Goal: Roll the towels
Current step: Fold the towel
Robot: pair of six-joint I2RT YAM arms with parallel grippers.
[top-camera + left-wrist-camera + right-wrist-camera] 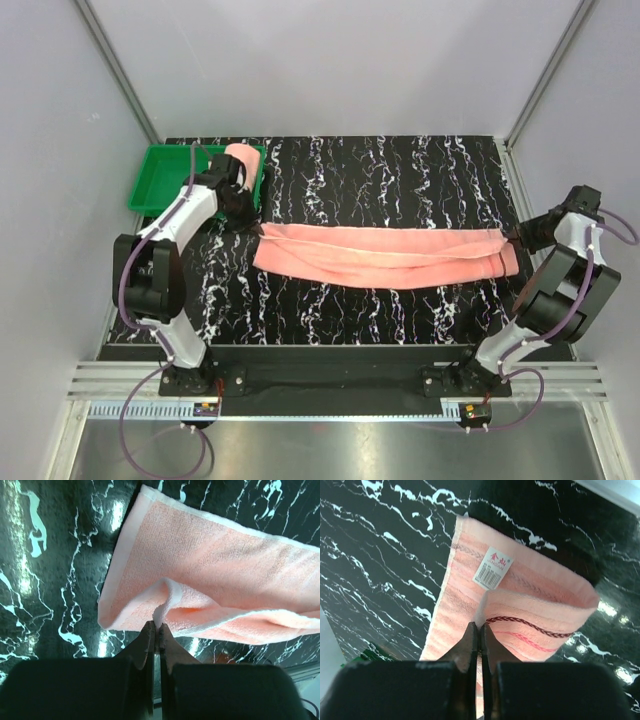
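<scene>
A salmon-pink towel [385,256] lies folded lengthwise in a long band across the black marbled table. My left gripper [250,222] is shut on its left end; in the left wrist view the jaws [158,625] pinch a raised fold of the towel [210,575]. My right gripper [513,238] is shut on its right end; in the right wrist view the jaws [480,626] pinch the towel's edge [530,615] beside its white label [492,568] and dark stripes. A second pink towel [243,160], rolled, sits in the green tray [165,175].
The green tray stands at the table's back left corner, just behind my left arm. Grey walls enclose the table on three sides. A black rail [330,375] at the near edge carries both arm bases.
</scene>
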